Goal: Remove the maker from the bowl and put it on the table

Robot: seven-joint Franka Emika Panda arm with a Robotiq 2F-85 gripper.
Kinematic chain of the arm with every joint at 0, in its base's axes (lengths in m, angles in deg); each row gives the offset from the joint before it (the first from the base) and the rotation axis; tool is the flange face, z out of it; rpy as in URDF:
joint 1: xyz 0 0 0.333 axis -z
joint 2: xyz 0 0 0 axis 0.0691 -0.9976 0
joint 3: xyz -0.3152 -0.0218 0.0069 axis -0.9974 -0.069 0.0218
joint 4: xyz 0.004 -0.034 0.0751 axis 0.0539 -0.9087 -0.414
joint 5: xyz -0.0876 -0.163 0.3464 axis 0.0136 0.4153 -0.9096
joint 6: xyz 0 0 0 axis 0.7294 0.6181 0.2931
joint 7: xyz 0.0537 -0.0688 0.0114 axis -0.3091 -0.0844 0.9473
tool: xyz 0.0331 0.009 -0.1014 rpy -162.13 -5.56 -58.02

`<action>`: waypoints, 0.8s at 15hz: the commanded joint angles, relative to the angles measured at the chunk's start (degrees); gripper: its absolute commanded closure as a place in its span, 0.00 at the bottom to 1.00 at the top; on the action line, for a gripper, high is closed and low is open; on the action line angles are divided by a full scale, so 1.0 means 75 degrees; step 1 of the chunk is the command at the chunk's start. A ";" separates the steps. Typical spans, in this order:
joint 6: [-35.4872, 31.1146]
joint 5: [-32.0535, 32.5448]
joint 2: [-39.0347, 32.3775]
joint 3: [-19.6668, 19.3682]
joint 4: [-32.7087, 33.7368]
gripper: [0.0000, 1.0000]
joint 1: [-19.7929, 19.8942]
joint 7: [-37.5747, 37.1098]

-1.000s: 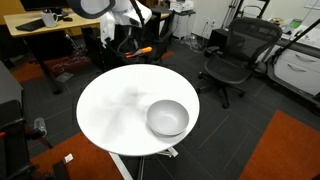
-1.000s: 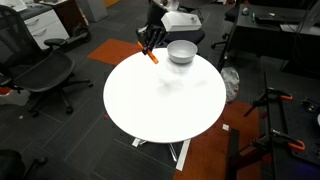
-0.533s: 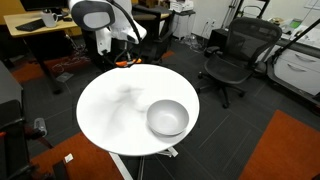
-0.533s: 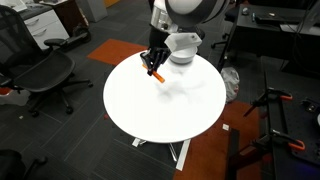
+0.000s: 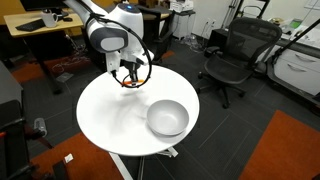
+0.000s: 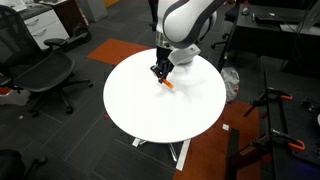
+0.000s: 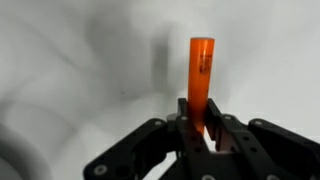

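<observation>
The maker (image 7: 201, 78) juts out, pinched between the fingers (image 7: 184, 122).

Black office chair (image 5: 232, 55) near an orange floor patch (image 5: 285, 145), wooden desk (image 5: 40, 25) at the back, another black chair (image 6: 45, 70)

White, rounded arm (image 5: 108, 32) (dark grey joint caps); black gripper (image 7: 198, 128) with angular linkages.

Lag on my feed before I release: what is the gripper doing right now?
Gripper: closed on the orange marker, over the white table; whether the marker touches the table cannot be told.
</observation>
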 commanded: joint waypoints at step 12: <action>0.0321 0.0321 -0.0096 -0.0115 0.0387 0.18 -0.0226 -0.0137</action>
